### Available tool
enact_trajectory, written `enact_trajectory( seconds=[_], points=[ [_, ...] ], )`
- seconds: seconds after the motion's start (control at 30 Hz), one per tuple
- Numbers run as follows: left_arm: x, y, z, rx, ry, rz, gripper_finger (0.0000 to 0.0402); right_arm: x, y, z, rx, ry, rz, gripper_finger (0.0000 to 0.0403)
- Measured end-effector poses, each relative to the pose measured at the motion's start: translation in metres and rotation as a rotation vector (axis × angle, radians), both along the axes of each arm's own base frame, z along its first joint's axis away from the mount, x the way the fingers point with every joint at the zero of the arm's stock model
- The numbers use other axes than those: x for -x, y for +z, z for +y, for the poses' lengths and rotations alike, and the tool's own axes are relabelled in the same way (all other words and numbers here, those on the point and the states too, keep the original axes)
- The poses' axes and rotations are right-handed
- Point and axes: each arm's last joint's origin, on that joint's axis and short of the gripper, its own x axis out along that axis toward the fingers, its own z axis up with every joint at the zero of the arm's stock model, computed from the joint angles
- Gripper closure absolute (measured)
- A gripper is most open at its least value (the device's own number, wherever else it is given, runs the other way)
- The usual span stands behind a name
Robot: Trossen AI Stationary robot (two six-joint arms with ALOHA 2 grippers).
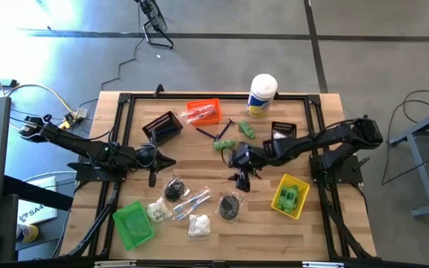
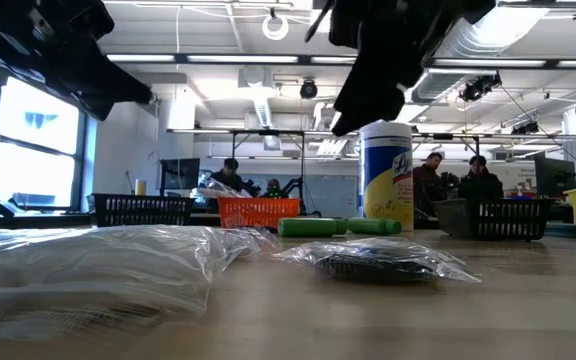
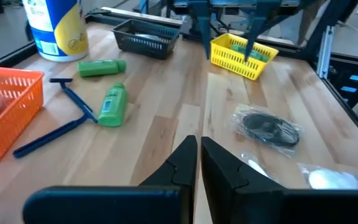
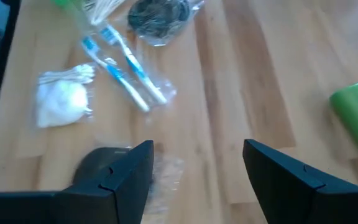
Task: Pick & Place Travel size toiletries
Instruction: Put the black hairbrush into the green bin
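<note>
The toiletries lie loose on the wooden table: two green bottles point(image 1: 224, 144) point(image 1: 246, 129), blue razors point(image 3: 73, 115), a clear toothbrush packet point(image 4: 123, 68), bags of white puffs point(image 4: 64, 99) point(image 1: 197, 225), and two bagged dark bundles point(image 1: 175, 190) point(image 1: 230, 206). My right gripper point(image 4: 197, 165) hangs open above the table's middle, just far of the nearer dark bundle point(image 4: 104, 163), which lies beside its one finger. My left gripper point(image 3: 197, 163) is shut and empty at the table's left, held level above the wood.
Small bins stand around the table: orange point(image 1: 203, 112) and black point(image 1: 162, 128) at the far left, black point(image 1: 283, 130) at the far right, yellow point(image 1: 290, 195) at the near right, green point(image 1: 134, 223) at the near left. A tall white canister point(image 1: 262, 94) stands at the far edge.
</note>
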Motion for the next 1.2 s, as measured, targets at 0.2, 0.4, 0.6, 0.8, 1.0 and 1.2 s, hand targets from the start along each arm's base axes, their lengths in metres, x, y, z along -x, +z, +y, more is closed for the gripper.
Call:
enact_trajectory(
  seconds=[0.2,0.4,0.6,0.8,1.0,1.2],
  points=[
    [0.000,0.000,-0.001,0.011,-0.042,0.003,0.0382,0.006,-0.001,0.029,-0.091,-0.103,0.034,0.0163],
    [0.000,0.000,-0.001,0.011,-0.042,0.003,0.0382,0.018,-0.011,0.055,-0.167,-0.255,0.137,0.0163],
    [0.000,-0.001,-0.001,0.008,-0.042,0.011,0.0382,0.020,-0.031,0.074,-0.216,-0.338,0.229,0.0163],
    [0.000,-0.003,-0.001,0.002,-0.042,0.037,0.0382,0.013,-0.057,0.084,-0.270,-0.368,0.306,0.0163],
    [0.001,-0.005,-0.001,0.000,-0.040,0.052,0.0382,0.008,-0.073,0.089,-0.296,-0.400,0.342,0.0163],
    [0.001,-0.005,-0.001,0.000,-0.040,0.053,0.0382,0.004,-0.083,0.090,-0.284,-0.425,0.336,0.0163]
  ],
)
